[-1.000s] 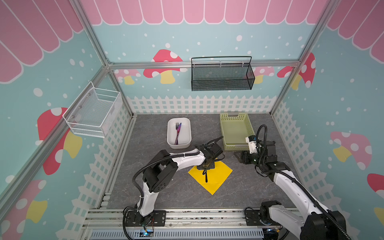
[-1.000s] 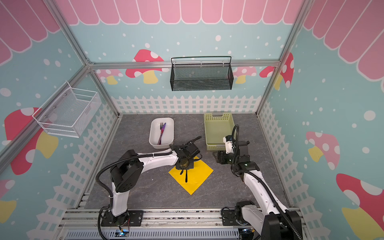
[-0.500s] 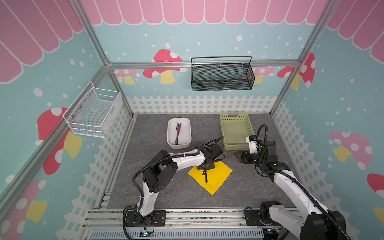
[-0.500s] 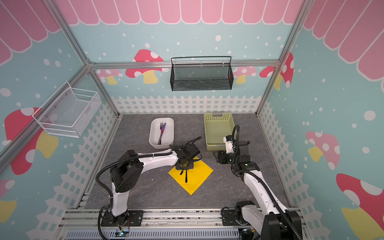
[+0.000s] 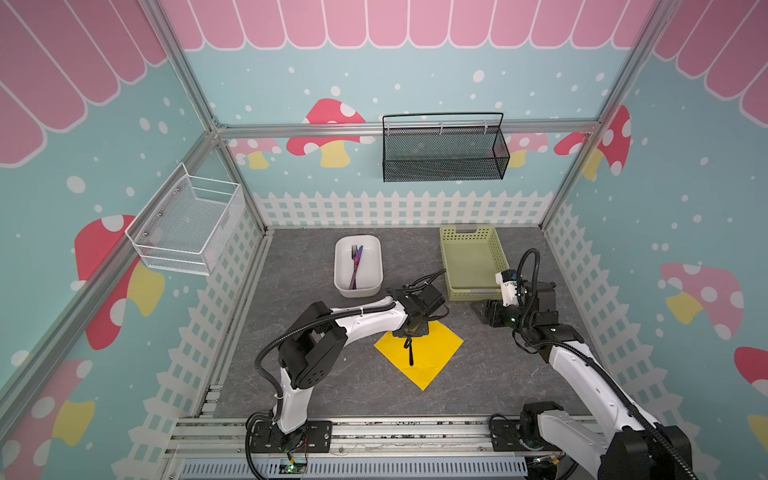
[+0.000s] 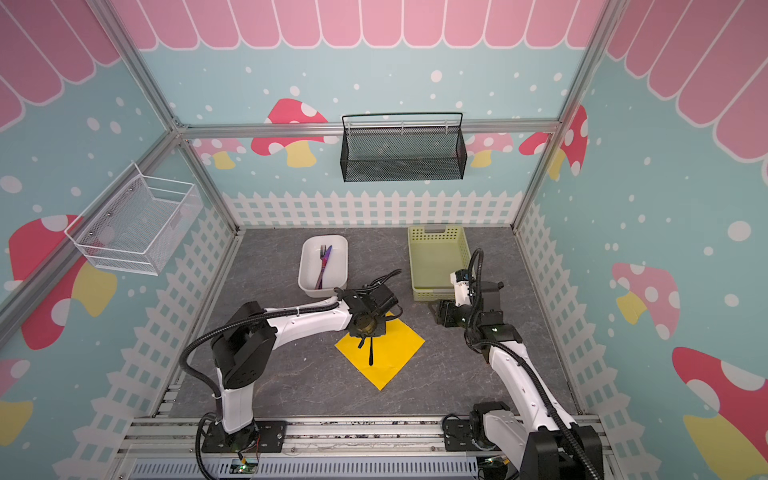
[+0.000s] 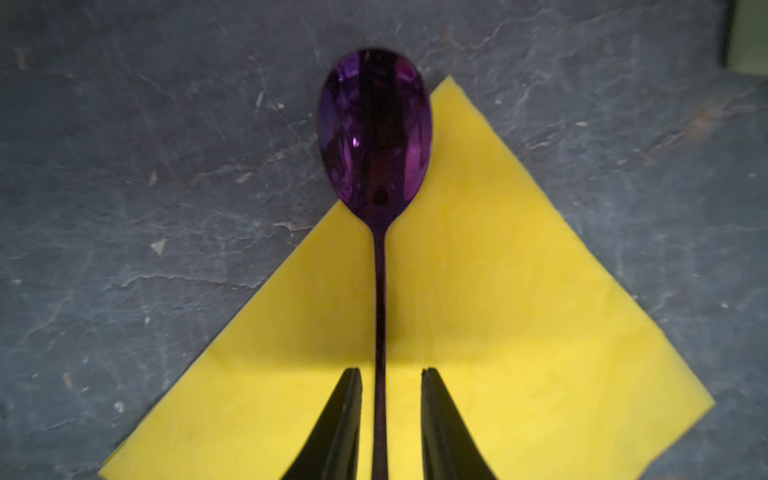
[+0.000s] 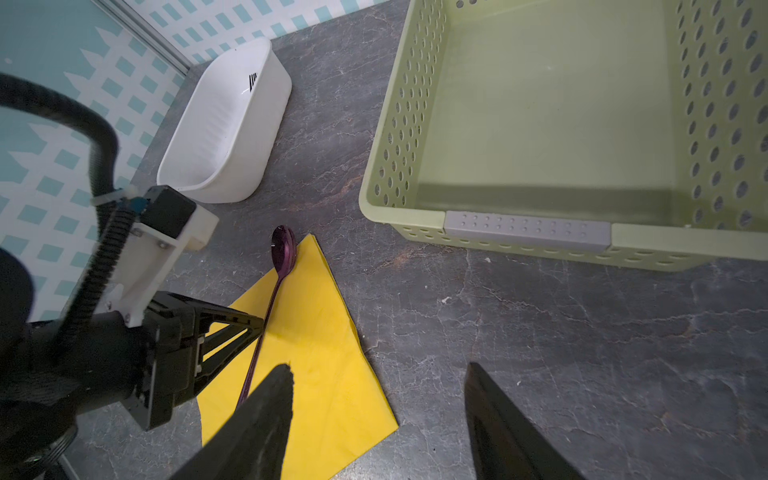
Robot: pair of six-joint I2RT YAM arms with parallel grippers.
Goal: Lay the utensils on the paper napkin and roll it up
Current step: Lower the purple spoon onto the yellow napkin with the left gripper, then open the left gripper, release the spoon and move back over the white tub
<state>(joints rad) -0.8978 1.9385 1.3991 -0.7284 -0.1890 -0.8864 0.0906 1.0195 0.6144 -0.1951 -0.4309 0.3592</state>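
Left gripper (image 7: pixel 390 372) just let go, jaws now slightly apart either side of the spoon (image 7: pixel 376 129), whose handle lies on the yellow napkin (image 7: pixel 498 324) with its bowl poking past the corner ahead, while the right gripper (image 8: pixel 379 368) sits spread wide and empty off to the side.

One yellow napkin (image 5: pixel 434 353), spoon (image 7: pixel 376 124), fork (image 5: pixel 354 250), knife (image 5: pixel 359 254), white tub (image 5: pixel 376 266), green basket (image 5: pixel 471 266); two wall baskets (image 5: pixel 444 153).

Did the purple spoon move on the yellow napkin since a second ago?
No. In a top view the spoon lies on the same spot of the yellow napkin, just as far from the white tub.
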